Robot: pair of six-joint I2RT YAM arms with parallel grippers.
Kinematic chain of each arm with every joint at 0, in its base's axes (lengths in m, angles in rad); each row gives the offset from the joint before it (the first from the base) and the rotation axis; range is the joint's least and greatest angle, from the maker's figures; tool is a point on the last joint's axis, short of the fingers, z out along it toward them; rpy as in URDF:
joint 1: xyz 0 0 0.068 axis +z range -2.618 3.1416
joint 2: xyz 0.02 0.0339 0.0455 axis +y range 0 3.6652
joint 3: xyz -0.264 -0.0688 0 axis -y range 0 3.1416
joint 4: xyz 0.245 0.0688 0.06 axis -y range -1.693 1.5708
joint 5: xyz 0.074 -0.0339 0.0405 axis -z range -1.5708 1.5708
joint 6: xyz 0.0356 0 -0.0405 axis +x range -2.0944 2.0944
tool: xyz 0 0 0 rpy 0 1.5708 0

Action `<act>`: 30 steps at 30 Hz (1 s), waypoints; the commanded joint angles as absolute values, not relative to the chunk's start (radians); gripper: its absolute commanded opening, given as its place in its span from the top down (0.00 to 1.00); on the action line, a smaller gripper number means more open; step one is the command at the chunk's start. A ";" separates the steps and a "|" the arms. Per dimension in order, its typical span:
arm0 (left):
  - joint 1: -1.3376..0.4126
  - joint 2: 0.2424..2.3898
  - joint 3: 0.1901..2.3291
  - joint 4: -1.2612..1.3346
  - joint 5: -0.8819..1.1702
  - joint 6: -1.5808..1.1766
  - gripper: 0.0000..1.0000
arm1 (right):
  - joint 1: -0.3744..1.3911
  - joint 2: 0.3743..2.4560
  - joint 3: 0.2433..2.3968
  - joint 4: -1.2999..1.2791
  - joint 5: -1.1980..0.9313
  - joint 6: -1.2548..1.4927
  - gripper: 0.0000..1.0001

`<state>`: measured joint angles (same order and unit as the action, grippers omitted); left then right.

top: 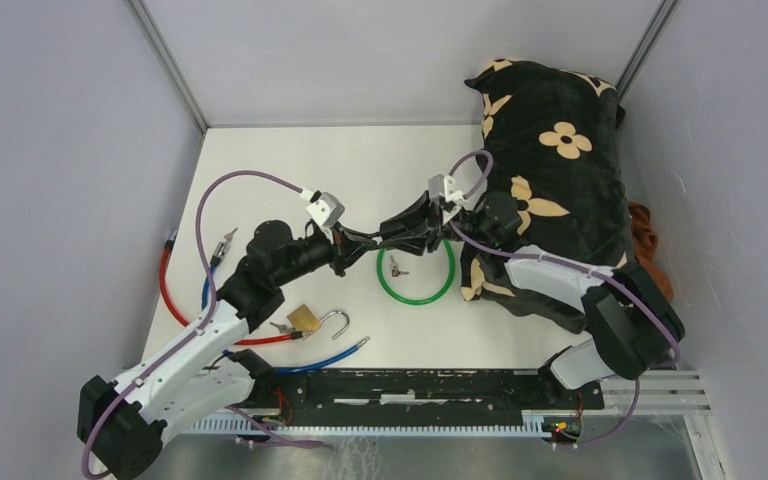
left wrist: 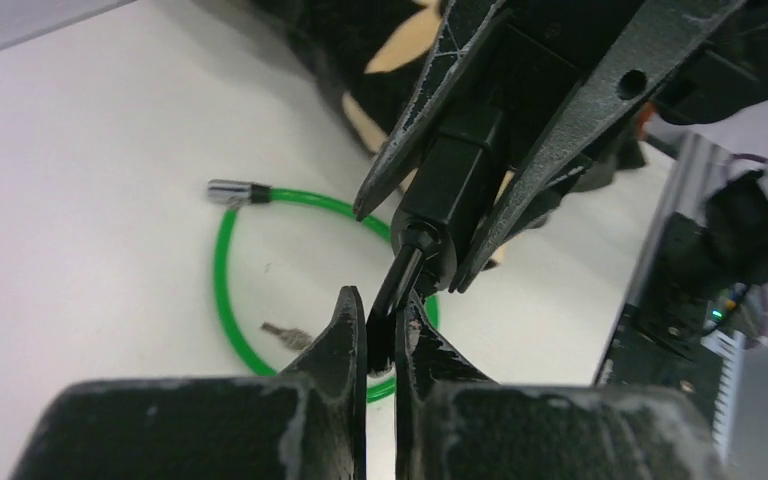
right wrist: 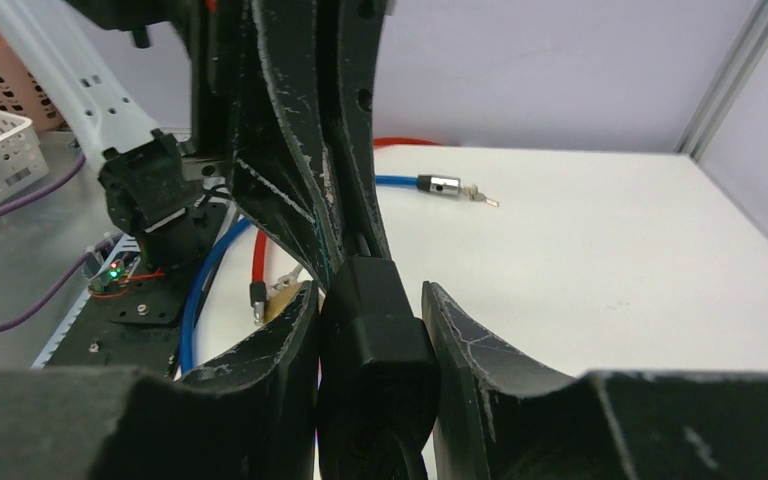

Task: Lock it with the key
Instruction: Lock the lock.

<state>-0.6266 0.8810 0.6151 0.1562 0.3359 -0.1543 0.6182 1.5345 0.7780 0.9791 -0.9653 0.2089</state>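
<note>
My two grippers meet nose to nose above a green cable loop (top: 415, 298). My right gripper (top: 394, 232) is shut on a black block-shaped lock body (right wrist: 375, 320), which also shows in the left wrist view (left wrist: 460, 170). My left gripper (left wrist: 381, 335) is shut on a thin black piece (left wrist: 400, 285) sticking out of that block. A small key (top: 396, 267) lies on the table inside the green loop, and also shows in the left wrist view (left wrist: 285, 332). A brass padlock (top: 305, 318) with its shackle swung open lies near the left arm.
A black flowered pillow (top: 550, 170) fills the back right, under the right arm. Red (top: 172, 300) and blue (top: 325, 358) cables lie at the left and front. The blue cable's metal end (right wrist: 445, 184) rests on the white table. Grey walls enclose the table.
</note>
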 commanded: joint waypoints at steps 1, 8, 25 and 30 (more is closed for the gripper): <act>-0.775 0.845 0.836 0.633 0.955 -0.400 0.98 | 0.770 1.510 0.754 0.880 -1.069 0.087 1.00; -0.775 0.858 0.830 0.625 0.924 -0.369 0.98 | 0.794 1.483 0.808 0.841 -1.047 0.057 1.00; -0.787 0.876 0.838 0.603 0.780 -0.126 0.98 | 0.893 1.544 0.902 0.778 -1.030 -0.007 1.00; -0.801 0.878 0.842 0.626 0.766 -0.088 0.98 | 0.904 1.573 0.903 0.805 -1.031 -0.002 1.00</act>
